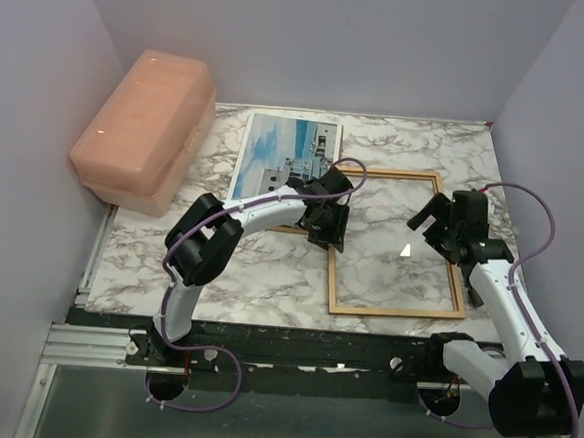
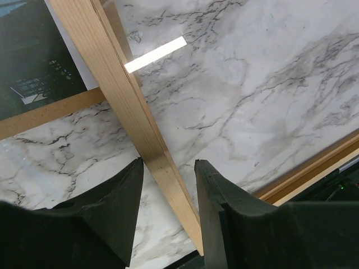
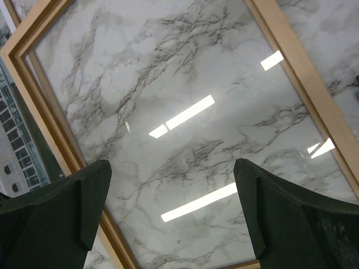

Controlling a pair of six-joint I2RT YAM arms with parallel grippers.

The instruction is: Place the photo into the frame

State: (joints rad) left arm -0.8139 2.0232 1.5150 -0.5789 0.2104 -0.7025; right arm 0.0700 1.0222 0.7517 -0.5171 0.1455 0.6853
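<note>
Your marble table (image 1: 248, 271) takes up just the middle of the top view. The pink box (image 1: 143, 128) is parked at 10 o'clock against the left wall. The frame (image 1: 396, 311) lies flat on the table's right half, around 3 to 4 o'clock, with bare marble showing through it. The photo (image 1: 277, 148) is not in it yet. It lies face up at about 12 o'clock, just off the frame's 10 o'clock corner and right against the outer edge there.

Your left fingers (image 2: 112, 218) are partway apart and straddle the frame's left rail. The rail runs between them, with a sliver of marble showing on one side, so they aren't clamped. Your right fingers (image 3: 61, 207) are spread wide over the frame's middle, holding nothing.
</note>
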